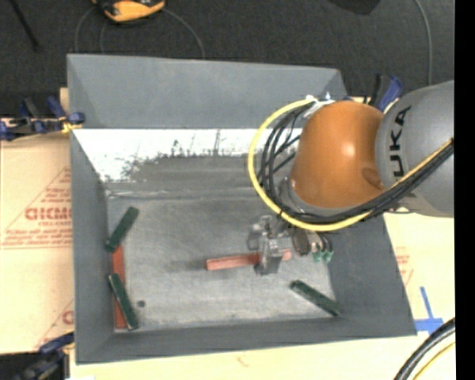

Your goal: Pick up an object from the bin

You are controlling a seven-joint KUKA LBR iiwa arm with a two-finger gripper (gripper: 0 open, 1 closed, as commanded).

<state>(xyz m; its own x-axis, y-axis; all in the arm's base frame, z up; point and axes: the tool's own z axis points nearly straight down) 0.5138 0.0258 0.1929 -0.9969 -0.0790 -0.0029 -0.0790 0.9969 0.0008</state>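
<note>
Nearest, by the bin's front wall on the right, a dark green stick lies flat and slanted on the floor, apart from everything else. In the front left corner a second dark green stick lies along the left wall, with a red stick just beside it.

Further in, at mid-floor, a flat salmon-red stick lies crosswise by itself. The end effector is down at this stick's right end — at or touching it. Whether it is wide, narrow or gripping the stick cannot be told from this angle.

Beyond, near the left wall, a third dark green stick lies tilted. Above the end effector the arm's orange cover and looped cables reach in from the right — over the bin's far right part.
</note>
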